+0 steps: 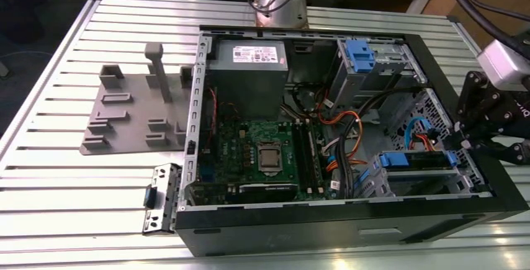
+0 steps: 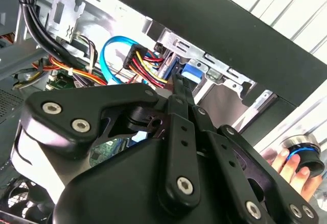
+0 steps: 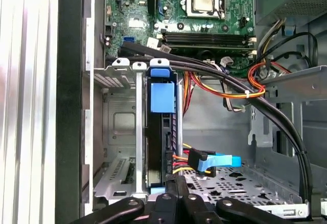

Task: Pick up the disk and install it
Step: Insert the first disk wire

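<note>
Exterior view: open computer case (image 1: 431, 214) lies on its side on a slatted table (image 1: 74, 195), motherboard (image 1: 265, 152) exposed, grey power-supply box (image 1: 248, 71) toward the far end. The gripper (image 1: 485, 136) sits at the exterior view's right edge, just over the case wall beside the lower drive cage (image 1: 414, 177). First wrist view: the disk (image 3: 162, 132) stands on edge inside that cage, blue carrier rail and tab facing the motherboard, power and data connectors (image 3: 204, 162) hanging loose to its right. The fingers (image 3: 176, 191) come together in a narrow tip just beside the disk's near end; whether they pinch its edge or merely close on themselves I cannot tell. Second wrist view: the linkage (image 2: 179, 147) looks drawn in, tip aimed at the cage and cable bundle (image 2: 148, 63); a hand (image 2: 294, 165) rests on a knob outside the case. Judgement: pick-up done, the install step is in hand, near its end. What remains calls for a straight push along the rails, clear of cables, until the carrier latches
</note>
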Robot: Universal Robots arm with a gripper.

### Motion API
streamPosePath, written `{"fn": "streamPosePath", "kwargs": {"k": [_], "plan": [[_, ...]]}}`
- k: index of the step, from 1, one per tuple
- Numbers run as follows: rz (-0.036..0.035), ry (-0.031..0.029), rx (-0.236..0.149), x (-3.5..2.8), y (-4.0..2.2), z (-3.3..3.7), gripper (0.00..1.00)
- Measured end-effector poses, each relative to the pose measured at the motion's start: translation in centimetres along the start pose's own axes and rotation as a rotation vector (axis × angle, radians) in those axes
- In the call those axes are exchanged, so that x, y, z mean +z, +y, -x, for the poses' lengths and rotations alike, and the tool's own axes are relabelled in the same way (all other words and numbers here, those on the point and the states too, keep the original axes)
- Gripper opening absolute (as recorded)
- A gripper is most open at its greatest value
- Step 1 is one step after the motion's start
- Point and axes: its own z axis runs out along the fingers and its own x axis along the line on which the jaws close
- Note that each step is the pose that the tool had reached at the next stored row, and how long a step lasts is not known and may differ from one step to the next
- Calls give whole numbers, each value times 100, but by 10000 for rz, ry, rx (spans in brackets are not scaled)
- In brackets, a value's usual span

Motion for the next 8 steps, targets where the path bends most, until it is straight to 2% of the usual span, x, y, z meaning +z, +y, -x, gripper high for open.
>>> {"fn": "streamPosePath", "kwargs": {"k": [8], "plan": [[0, 0, -4, -77, 3, 7, 10]]}}
